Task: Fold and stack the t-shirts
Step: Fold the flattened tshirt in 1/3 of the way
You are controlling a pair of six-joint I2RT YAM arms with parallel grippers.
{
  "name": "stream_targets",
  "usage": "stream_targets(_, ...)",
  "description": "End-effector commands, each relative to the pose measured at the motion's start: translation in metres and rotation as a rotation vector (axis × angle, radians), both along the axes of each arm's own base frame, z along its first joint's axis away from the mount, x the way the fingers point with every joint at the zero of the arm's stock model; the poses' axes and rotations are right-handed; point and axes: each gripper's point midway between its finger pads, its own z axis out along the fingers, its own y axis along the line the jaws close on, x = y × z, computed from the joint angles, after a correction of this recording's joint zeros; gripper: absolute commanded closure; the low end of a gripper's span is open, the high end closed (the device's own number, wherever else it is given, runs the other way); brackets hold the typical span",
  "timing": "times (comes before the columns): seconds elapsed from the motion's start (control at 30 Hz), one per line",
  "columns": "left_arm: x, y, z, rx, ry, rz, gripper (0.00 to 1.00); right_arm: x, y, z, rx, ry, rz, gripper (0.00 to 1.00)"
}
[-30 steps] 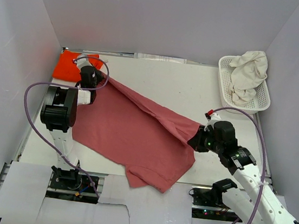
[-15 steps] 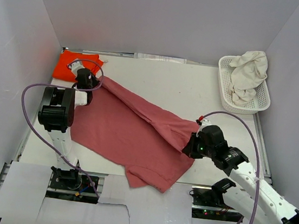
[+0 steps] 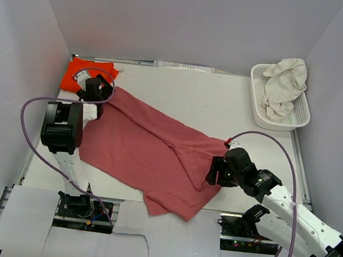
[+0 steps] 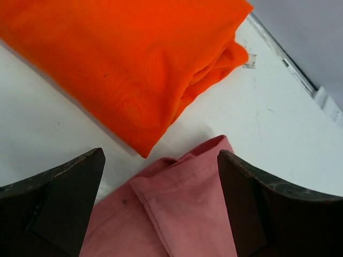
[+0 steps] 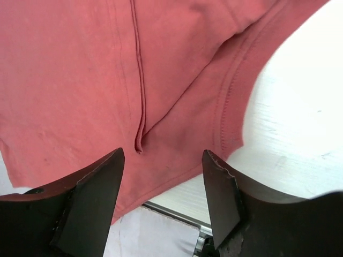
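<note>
On the white table (image 3: 206,101), a rose shirt (image 3: 149,154), spread mostly flat and slanted from far left toward near right. Near end of it reaching the near edge of the table, between the two arm bases.

At the far-left corner of this shirt, the left gripper (image 4: 159,156), open wide and holding nothing. Under the gap between its dark fingers (image 4: 64,203), the shirt corner with a folded hem, lying loose on the table. Whether touched by either finger, impossible to tell.

Just beyond that corner, an orange shirt (image 4: 134,64), folded, lying in the far-left corner of the table. Very near the rose cloth, but with a thin strip of bare table between them in the left wrist view.

At the right side of the rose shirt, the right gripper (image 5: 162,154), also open, with nothing gripped. Below it, a stitched seam, a small crease, and the curved edge of the cloth; to the right of that edge, bare table.

In the far-right corner, a white basket (image 3: 258,111). Inside it, a cream shirt (image 3: 286,86), crumpled and rising above the rim, well apart from the other two shirts.
</note>
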Motion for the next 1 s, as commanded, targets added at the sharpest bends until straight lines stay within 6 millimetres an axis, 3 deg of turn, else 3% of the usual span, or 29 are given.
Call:
stream_targets(0.0,0.007,0.001,0.076,0.033,-0.149,-0.021,0.03,0.022,-0.006,0.036,0.011,-0.118,-0.098,0.33)
stream_targets(0.17,0.009,-0.025,0.123,0.104,-0.224,-0.136,0.04,0.040,-0.003,0.040,-0.057,-0.127,-0.110,0.35)
stream_targets(0.2,0.009,-0.046,0.131,0.122,-0.239,-0.184,0.05,0.044,-0.001,0.032,-0.088,-0.106,-0.105,0.36)
stream_targets(0.23,0.008,-0.054,0.142,0.145,-0.257,-0.205,0.06,0.048,0.000,0.031,-0.102,-0.104,-0.103,0.38)
stream_targets(0.33,0.011,-0.091,0.158,0.212,-0.280,-0.358,0.19,0.062,0.004,0.027,-0.117,-0.103,-0.112,0.66)
stream_targets(0.37,0.011,-0.105,0.159,0.232,-0.282,-0.415,0.23,0.067,0.005,0.026,-0.105,-0.093,-0.117,0.79)
stream_targets(0.4,0.011,-0.117,0.159,0.228,-0.280,-0.469,0.26,0.070,0.006,0.021,-0.112,-0.082,-0.108,0.82)
stream_targets(0.5,0.011,-0.134,0.145,0.220,-0.233,-0.528,0.34,0.081,0.006,0.017,-0.109,-0.069,-0.123,0.89)
stream_targets(0.53,0.011,-0.135,0.139,0.214,-0.213,-0.532,0.40,0.083,0.009,0.016,-0.101,-0.063,-0.121,0.91)
stream_targets(0.67,0.011,-0.144,0.100,0.181,-0.112,-0.581,0.48,0.088,0.014,0.010,-0.086,-0.039,-0.119,0.92)
stream_targets(0.77,0.010,-0.144,0.074,0.178,-0.056,-0.581,0.50,0.090,0.016,0.003,-0.081,-0.027,-0.118,0.92)
stream_targets(0.97,0.011,-0.142,0.046,0.186,0.001,-0.582,0.51,0.089,0.017,-0.013,-0.071,0.015,-0.117,0.92)
